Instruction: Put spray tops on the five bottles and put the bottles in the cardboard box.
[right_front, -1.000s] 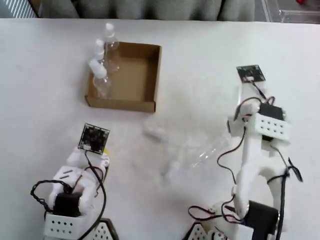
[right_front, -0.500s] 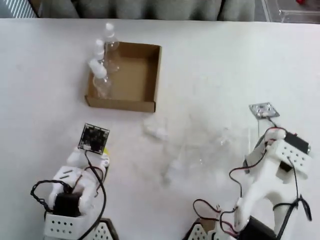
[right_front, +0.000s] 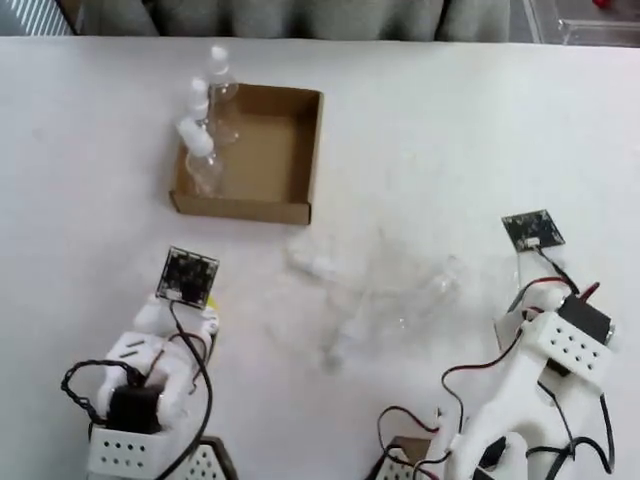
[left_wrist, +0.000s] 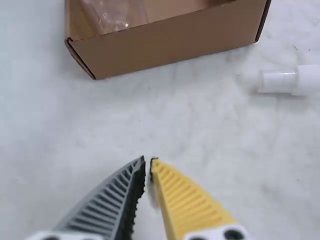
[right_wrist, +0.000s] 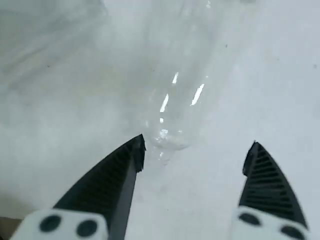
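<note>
The cardboard box (right_front: 262, 150) sits at the table's back left, with three clear bottles (right_front: 200, 120) capped by white spray tops standing along its left wall. More clear bottles (right_front: 400, 290) lie on their sides mid-table, hard to make out. Two white spray tops (right_front: 312, 262) (right_front: 338, 347) lie near them. My left gripper (left_wrist: 148, 164) is shut and empty, low over bare table in front of the box (left_wrist: 165, 40), with a spray top (left_wrist: 290, 80) off to one side. My right gripper (right_wrist: 195, 150) is open, its fingers either side of the base of a lying clear bottle (right_wrist: 182, 75), not touching it.
The left arm (right_front: 150, 370) is folded at the front left corner, the right arm (right_front: 555, 345) at the front right. White tabletop stretches behind and to the right of the box. A clear plastic bin (right_front: 590, 20) stands beyond the back right edge.
The right arm has drawn back from mid-table toward the front right. The lying bottle it was beside has shifted. The left arm has not moved.
</note>
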